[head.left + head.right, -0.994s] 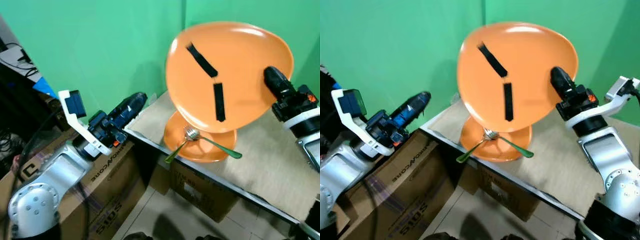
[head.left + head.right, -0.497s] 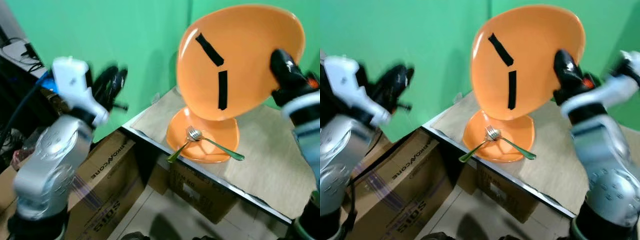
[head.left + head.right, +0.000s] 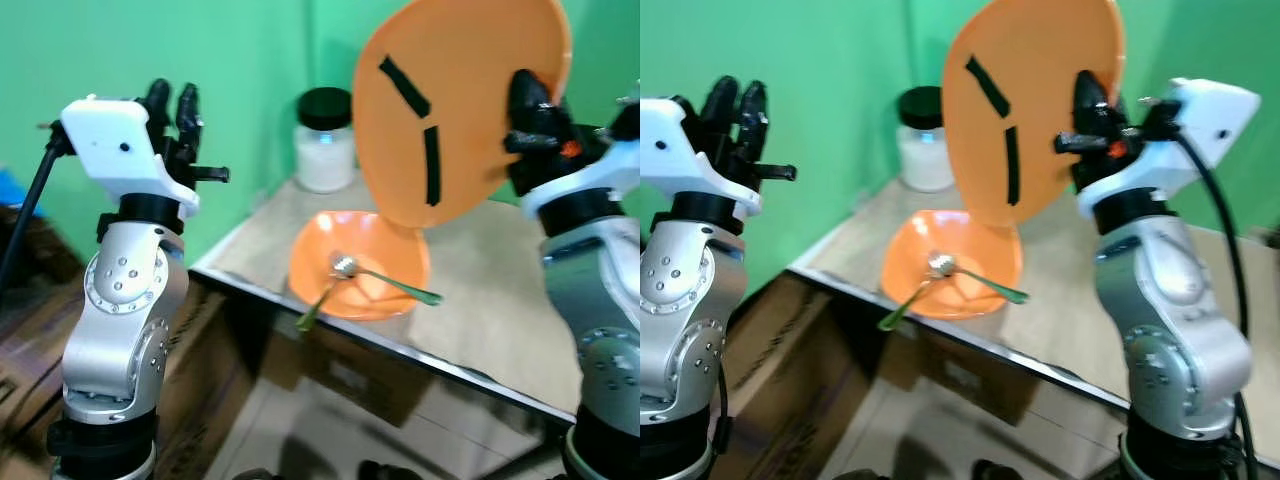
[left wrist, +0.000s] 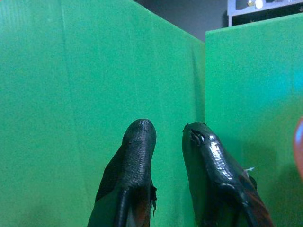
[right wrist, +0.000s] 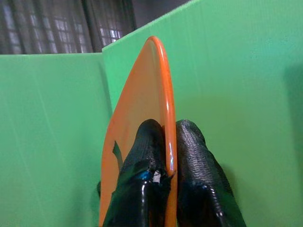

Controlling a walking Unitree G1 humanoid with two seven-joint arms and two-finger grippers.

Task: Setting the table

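- Orange plate (image 3: 455, 105) with two black tape strips, held upright at 1 o'clock, rim pinched by right gripper (image 3: 522, 98).
- Left gripper (image 3: 172, 108) raised at 9 o'clock, fingers slightly parted, empty.
- Below: orange bowl (image 3: 385, 272) with fork (image 3: 322, 295) on beige-covered table (image 3: 480, 305); white jar (image 3: 323, 140), green wall (image 3: 250, 60) behind.

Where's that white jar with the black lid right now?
The white jar stands at the table's far corner against the green wall, behind the orange bowl, left of the raised orange plate.

Plate (image 3: 470, 90): orange w/ two black strips. Bowl (image 3: 375, 285): orange. Fork (image 3: 322, 298): silver head, green handle. Jar (image 3: 325, 150): white, black lid. Backdrop (image 3: 250, 80): green. Gripper fingers (image 4: 137, 161): black. Arms: silver.
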